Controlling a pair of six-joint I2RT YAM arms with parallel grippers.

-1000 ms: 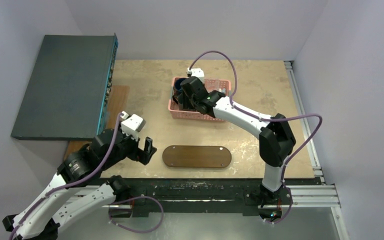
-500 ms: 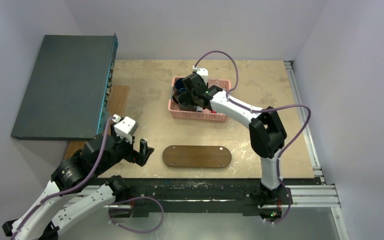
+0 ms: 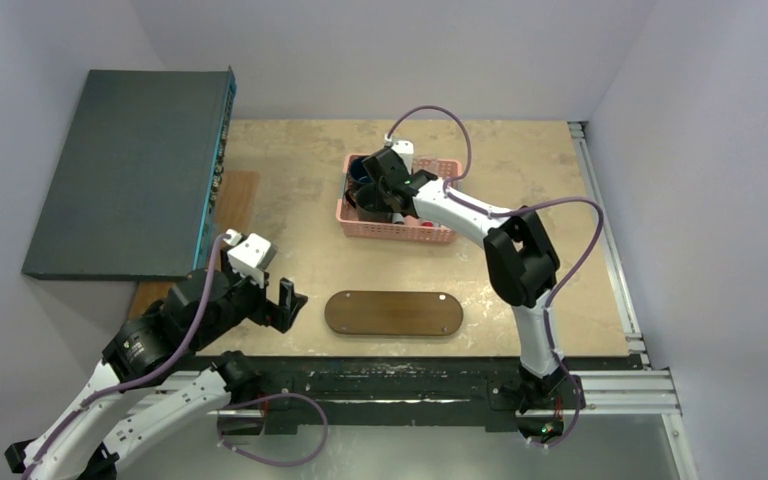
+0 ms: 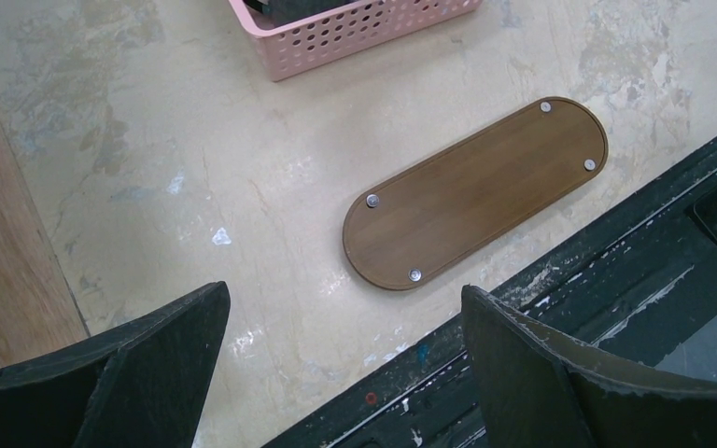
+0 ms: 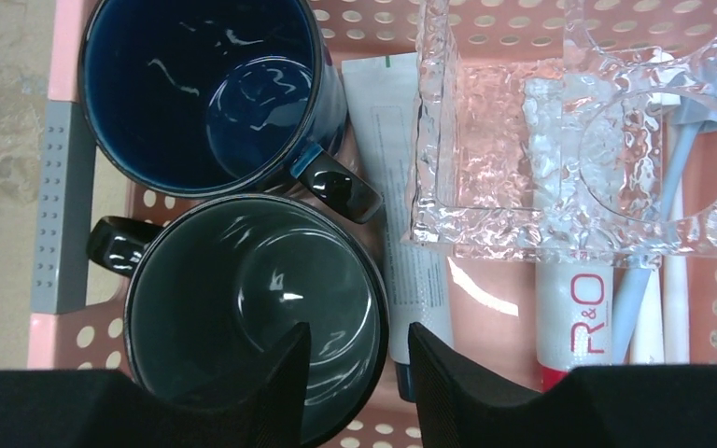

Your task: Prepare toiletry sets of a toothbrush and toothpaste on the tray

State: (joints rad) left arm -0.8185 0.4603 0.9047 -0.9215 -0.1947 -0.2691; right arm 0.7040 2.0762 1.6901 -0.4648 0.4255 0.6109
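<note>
Left of the tray, the left hand (image 3: 290,300) gapes wide and empty. Dark brown and oval, the tray (image 3: 393,313) lies bare on the surface (image 3: 290,180). Farther back, the right hand (image 5: 353,341) hangs part open, gripping nothing, over the pink basket (image 3: 430,232). Its wrist view shows two mugs (image 5: 205,93), a white toothpaste tube (image 5: 397,187) and a pale blue toothbrush (image 5: 630,308) inside.

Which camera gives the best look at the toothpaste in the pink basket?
The right wrist view: a white toothpaste tube lies close up beside two mugs. From the top, the right arm hides part of what lies in the basket; the left wrist view catches only a basket corner, no toothpaste.
</note>
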